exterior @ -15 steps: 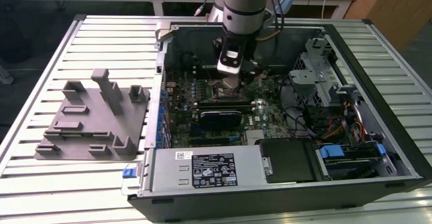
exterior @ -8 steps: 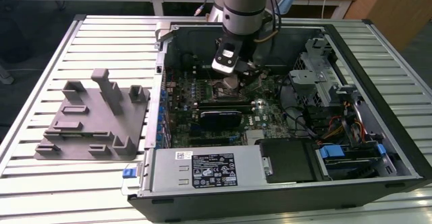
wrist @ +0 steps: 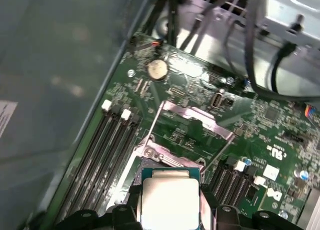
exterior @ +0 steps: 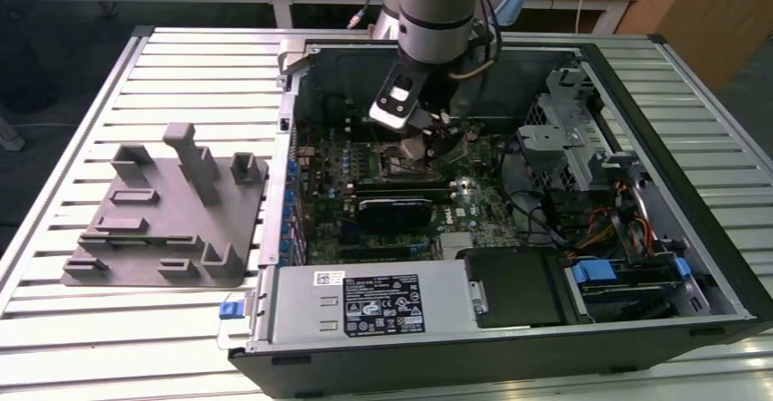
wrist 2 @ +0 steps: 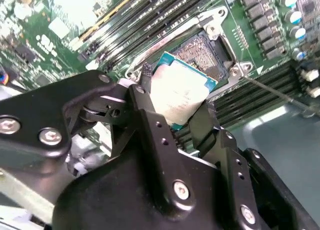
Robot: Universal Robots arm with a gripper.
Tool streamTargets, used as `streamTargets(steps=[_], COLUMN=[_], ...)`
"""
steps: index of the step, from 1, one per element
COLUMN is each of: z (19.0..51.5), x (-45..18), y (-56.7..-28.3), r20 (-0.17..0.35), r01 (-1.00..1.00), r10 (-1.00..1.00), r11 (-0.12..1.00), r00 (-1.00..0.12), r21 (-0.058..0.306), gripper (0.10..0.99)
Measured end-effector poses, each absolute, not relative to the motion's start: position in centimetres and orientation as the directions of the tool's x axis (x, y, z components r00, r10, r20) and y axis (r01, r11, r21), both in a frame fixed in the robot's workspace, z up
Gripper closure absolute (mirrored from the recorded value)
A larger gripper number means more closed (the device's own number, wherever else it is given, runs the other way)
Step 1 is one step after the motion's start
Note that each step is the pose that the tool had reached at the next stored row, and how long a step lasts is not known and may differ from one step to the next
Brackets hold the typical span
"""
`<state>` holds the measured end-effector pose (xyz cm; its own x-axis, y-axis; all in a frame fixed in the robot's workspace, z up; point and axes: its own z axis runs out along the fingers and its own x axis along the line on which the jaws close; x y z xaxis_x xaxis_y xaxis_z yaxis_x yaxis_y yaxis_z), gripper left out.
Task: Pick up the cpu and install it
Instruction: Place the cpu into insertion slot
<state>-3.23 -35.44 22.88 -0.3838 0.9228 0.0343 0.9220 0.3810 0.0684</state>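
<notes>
The cpu (wrist 2: 181, 89) is a flat square chip with a silvery top and a greenish rim. My gripper (wrist 2: 174, 103) is shut on it, one black finger (wrist 2: 146, 97) on each of two opposite edges. It hangs tilted just above the open socket (wrist 2: 204, 50) on the green motherboard, whose contact field is bare. In the first wrist view the cpu (wrist: 170, 200) sits between the fingers, with the raised metal load plate (wrist: 196, 121) beyond it. The exterior view has the gripper (exterior: 417, 143) low inside the open computer case (exterior: 676, 48).
A thin socket lever (wrist 2: 280, 93) stands out beside the socket, and memory slots (wrist 2: 150, 14) run next to it. In the case are a drive cage (exterior: 567, 129), loose cables (exterior: 604, 229) and a power supply (exterior: 362, 306). A grey fixture block (exterior: 169, 211) lies on the slatted table.
</notes>
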Motion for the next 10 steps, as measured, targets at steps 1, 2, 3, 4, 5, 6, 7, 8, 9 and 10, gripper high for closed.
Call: streamTargets(steps=[1, 2, 3, 4, 5, 6, 7, 8, 9, 10], z=[22.86, 22.84, 22.82, 22.80, 22.77, 22.75, 22.73, 22.70, 22.68, 22.64], x=[-3.23, -3.23, -3.23, -3.23, -3.23, -3.23, -3.23, -3.23, -3.24, -3.23], y=[-35.44, -35.44, -35.44, -35.44, -35.44, -35.44, -35.44, -35.44, -35.44, -35.44], r20=[0.034, 0.034, 0.034, 0.034, 0.034, 0.034, 0.034, 0.034, 0.034, 0.034], r01=[0.929, 0.935, 0.941, 0.947, 0.952, 0.958, 0.963, 0.968, 0.972, 0.976], r10=[0.929, 0.936, 0.942, 0.948, 0.953, 0.959, 0.964, 0.969, 0.973, 0.977], r11=[0.364, 0.348, 0.331, 0.314, 0.297, 0.279, 0.261, 0.243, 0.226, 0.208], r00=[-0.367, -0.350, -0.334, -0.316, -0.300, -0.282, -0.263, -0.246, -0.228, -0.211], r21=[0.068, 0.068, 0.068, 0.068, 0.068, 0.068, 0.068, 0.068, 0.068, 0.068], gripper=[0.545, 0.545, 0.545, 0.545, 0.545, 0.545, 0.545, 0.545, 0.545, 0.545])
